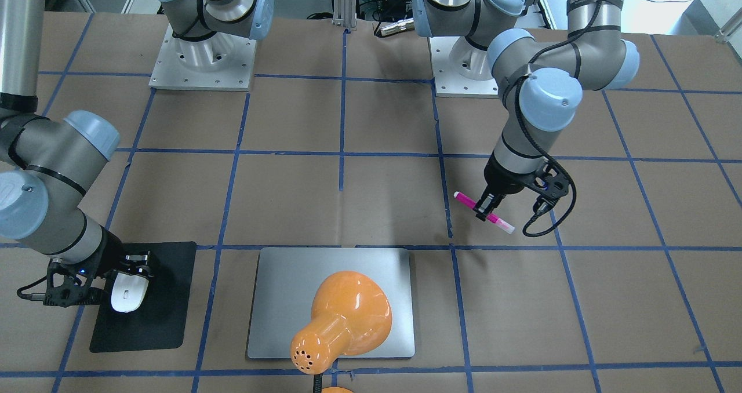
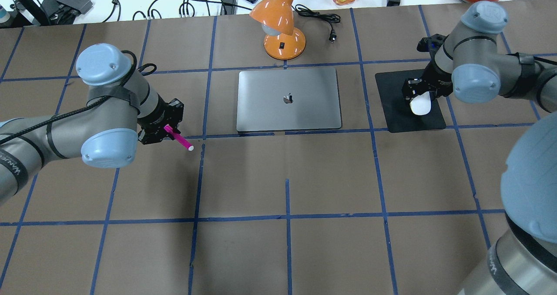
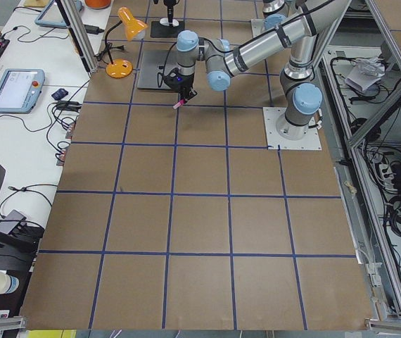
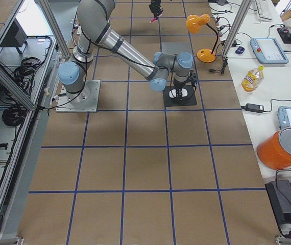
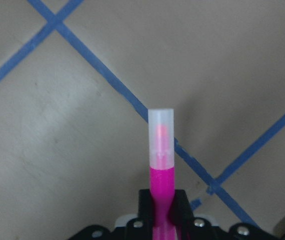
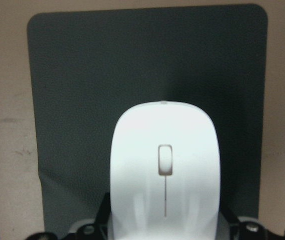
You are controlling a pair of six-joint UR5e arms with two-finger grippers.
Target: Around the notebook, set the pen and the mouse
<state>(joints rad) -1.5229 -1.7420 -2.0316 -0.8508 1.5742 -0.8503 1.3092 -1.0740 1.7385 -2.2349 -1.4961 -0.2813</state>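
Nearest to the robot's side, my left gripper (image 1: 484,210) is clenched on the pen (image 2: 179,138) around its magenta barrel, with the pale cap end sticking out past the fingers – the left wrist camera shows that cap over a blue tape line on the brown table (image 2: 287,243). The pen hangs tilted above the table surface, off to the left of the notebook (image 2: 304,112) and apart from it. The notebook lies flat and closed, its near edge along a tape line. Further to the right, and about level with it, the black mat (image 2: 394,112) lies beside the notebook with a strip of bare table between them. Over that mat my right gripper (image 2: 417,95) is grasping the mouse (image 2: 421,105) by its rear, the fingers on either flank; I cannot tell whether the mouse rests on the mat or sits just above it. Beyond the notebook's far edge stands an orange desk lamp (image 2: 283,42), its base close to that edge
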